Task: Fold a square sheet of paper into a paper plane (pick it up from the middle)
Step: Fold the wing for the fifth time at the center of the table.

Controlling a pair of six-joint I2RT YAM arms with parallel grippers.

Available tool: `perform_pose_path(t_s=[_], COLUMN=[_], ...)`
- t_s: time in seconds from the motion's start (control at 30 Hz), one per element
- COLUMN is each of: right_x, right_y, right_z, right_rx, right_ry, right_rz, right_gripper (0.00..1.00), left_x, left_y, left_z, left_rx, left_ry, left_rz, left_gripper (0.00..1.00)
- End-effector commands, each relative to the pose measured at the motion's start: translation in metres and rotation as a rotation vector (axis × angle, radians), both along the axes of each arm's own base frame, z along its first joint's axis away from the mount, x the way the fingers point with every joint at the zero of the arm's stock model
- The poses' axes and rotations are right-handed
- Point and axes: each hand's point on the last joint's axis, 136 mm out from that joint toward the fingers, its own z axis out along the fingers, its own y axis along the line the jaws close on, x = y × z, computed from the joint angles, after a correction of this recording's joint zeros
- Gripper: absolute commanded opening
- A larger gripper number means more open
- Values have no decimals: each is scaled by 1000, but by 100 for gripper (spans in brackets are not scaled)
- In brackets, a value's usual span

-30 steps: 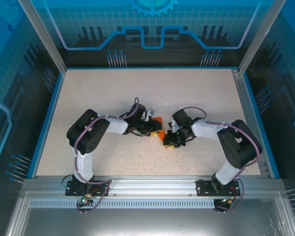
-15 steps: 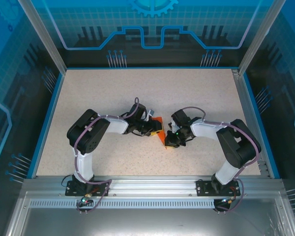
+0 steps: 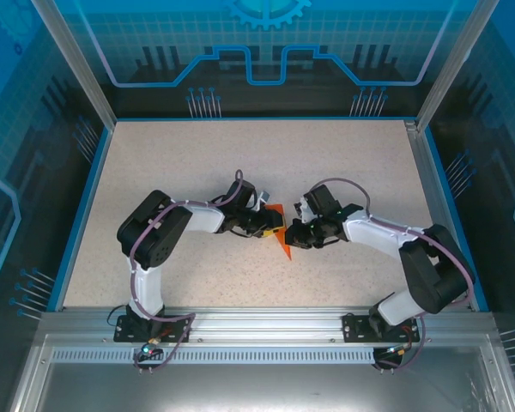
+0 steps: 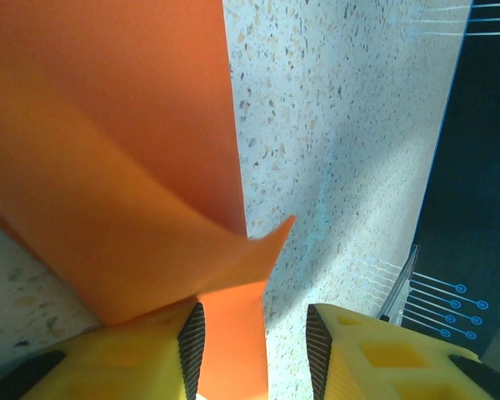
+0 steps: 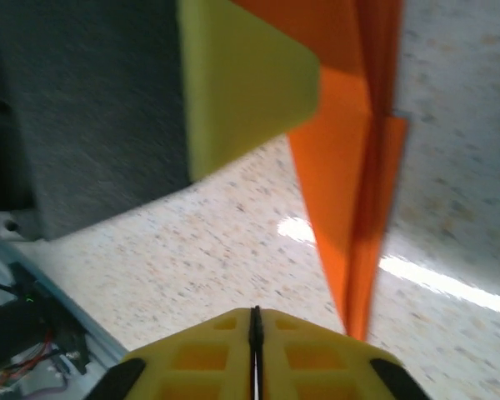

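Top view: I am holding my left pincer (image 3: pixel 270 227) and right pincer (image 3: pixel 294 235) close together at the middle of the tabletop (image 3: pixel 197 163). The plane (image 3: pixel 282 243) is lying flat between them, its narrow point aiming toward my bases.

Left wrist view: my jaws are standing apart, gripping nothing. The plane (image 4: pixel 133 167) is running between them, hugging the left pad, and one layer is curling up off the rest. I am judging that a clean pinch means centring on the stacked layers and closing slowly, so the lifted layer is getting pressed flat and not creased askew.

Right wrist view: my right pincer (image 5: pixel 254 321) is showing its tips pressed together on nothing. The plane's tip (image 5: pixel 354 250) is ending just beside them, with one yellow finger (image 5: pixel 242 92) of my left pincer above it.
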Motion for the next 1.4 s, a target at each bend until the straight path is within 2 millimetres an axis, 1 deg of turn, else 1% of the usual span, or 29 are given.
perform_pose_path(t_s=[0.0, 0.13, 0.2, 0.33, 0.5, 0.57, 0.77, 0.83, 0.97, 1.17, 1.27, 1.3, 1.37], right_x=[2, 6, 4, -8, -24, -23, -14, -17, -28, -42, -47, -47, -43], right_y=[17, 19, 11, -6, -17, -14, 0, 0, -5, -28, -32, -30, -26], right_z=[-10, -25, -36, -57, -81, -78, -32, -27, -39, -72, -79, -77, -68], right_rx=[102, 91, 45, -43, -53, -19, 78, 92, 64, -73, -82, -70, -47], right_ry=[45, 64, 79, 114, 185, 185, 85, 75, 116, 183, 205, 207, 186], right_rz=[-7, -14, -23, -22, -35, -41, 1, 15, 31, 7, -3, -2, -6], right_gripper=[6, 5, 4, 5, 6, 7, 8, 9, 10, 9, 10, 10, 10], left_x=[-14, -14, -14, -15, -14, -14, -14, -14, -13, -13, -13, -13, -13], left_y=[10, 11, 10, 11, 11, 11, 12, 12, 11, 11, 11, 11, 10], left_z=[-33, -34, -34, -34, -35, -35, -36, -37, -37, -36, -37, -37, -36], left_rx=[88, 89, 89, 91, 93, 95, 100, 99, 95, 95, 94, 94, 93], left_ry=[73, 75, 75, 75, 76, 75, 80, 79, 82, 80, 79, 80, 78], left_rz=[-6, -7, -7, -7, -7, -9, -5, -5, -5, -7, -7, -8, -7], left_gripper=[41, 41, 41, 41, 41, 41, 41, 41, 40, 40, 40, 40, 40])
